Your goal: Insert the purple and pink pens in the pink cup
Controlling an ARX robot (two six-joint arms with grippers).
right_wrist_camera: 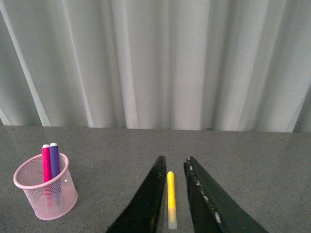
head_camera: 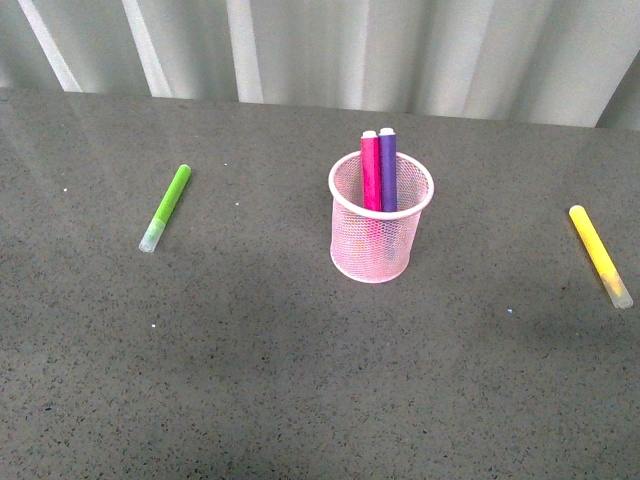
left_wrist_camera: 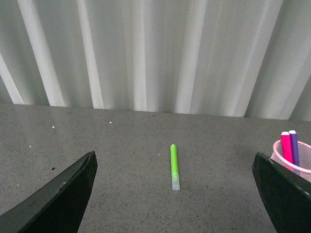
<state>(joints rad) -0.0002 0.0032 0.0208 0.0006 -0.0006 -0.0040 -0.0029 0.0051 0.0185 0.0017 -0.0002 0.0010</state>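
- Task looks done: pink pen [head_camera: 371,172] and purple pen [head_camera: 388,170] both stand upright in the cup [head_camera: 381,245], side by side, touching or nearly so, tops above the rim.
- Cup sits mid-table [head_camera: 250,380], upright, nothing touching it.
- Green marker [head_camera: 166,207] lies well to the cup's left, yellow marker [head_camera: 600,255] well to its right; neither belongs to the task, leave both.
- Next move, my call: no grasp needed, just keep arms clear of the cup and park.
- Left gripper [left_wrist_camera: 175,194]: jaws spread wide, holding nothing; green marker lies on the table between them, farther out.
- Right gripper [right_wrist_camera: 173,194]: jaws narrow, a slim gap open, nothing held; yellow marker shows through the gap, flat on the table beyond.
- Front view shows no arms at all; only the wrist views give jaw state.
- Front view has both stray markers in one shot; each wrist view shows just one.
- Left wrist view cuts the cup at the frame edge; right wrist view shows it whole.
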